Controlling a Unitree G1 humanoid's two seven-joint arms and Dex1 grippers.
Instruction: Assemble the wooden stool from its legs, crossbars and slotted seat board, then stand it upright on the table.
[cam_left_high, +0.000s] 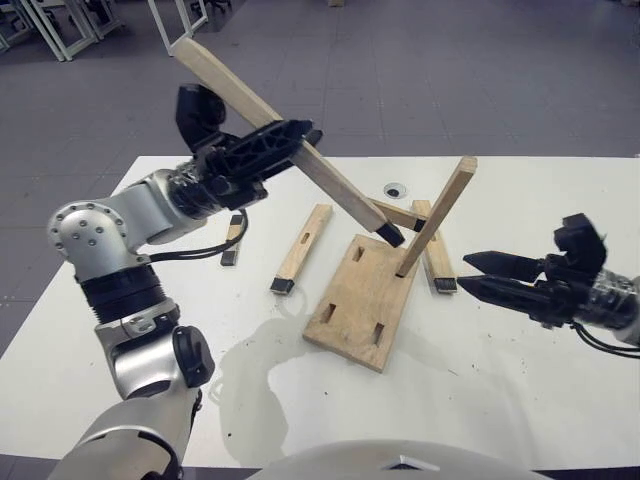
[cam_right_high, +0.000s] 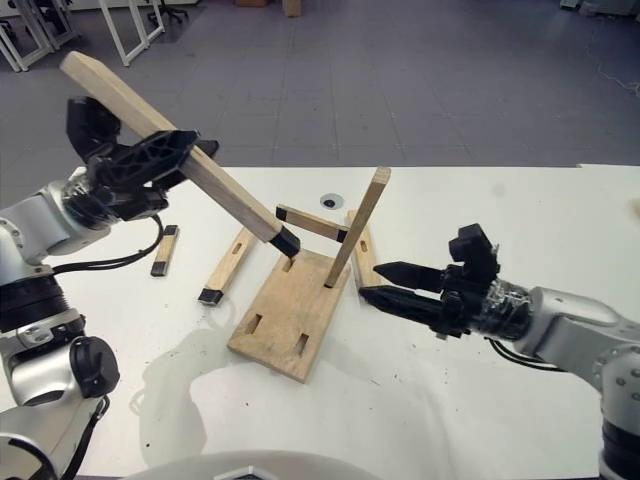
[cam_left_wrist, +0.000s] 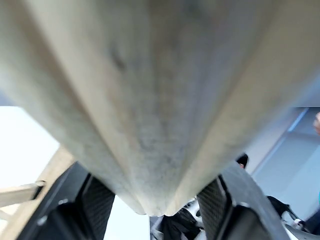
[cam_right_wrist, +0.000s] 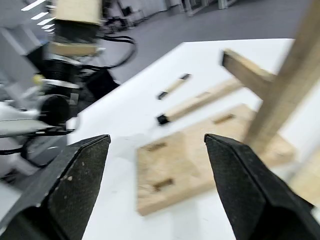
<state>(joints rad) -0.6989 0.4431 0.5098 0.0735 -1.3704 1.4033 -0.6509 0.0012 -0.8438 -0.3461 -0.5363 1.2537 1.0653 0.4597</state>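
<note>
step judged: leg to be seated in slot | leg (cam_left_high: 330, 180) held slanted, upper left, clamped by left gripper (cam_left_high: 275, 140) | black tip near slot (cam_left_high: 357, 253) of seat board (cam_left_high: 355, 300), centre | right gripper (cam_left_high: 463, 271) parted, empty, at right | leg best uprighted, tip squared to slot, before being pressed

Bright overhead light — pale glare on the table (cam_left_high: 560, 400), soft shadow beside the seat board (cam_left_high: 350, 290)
</note>
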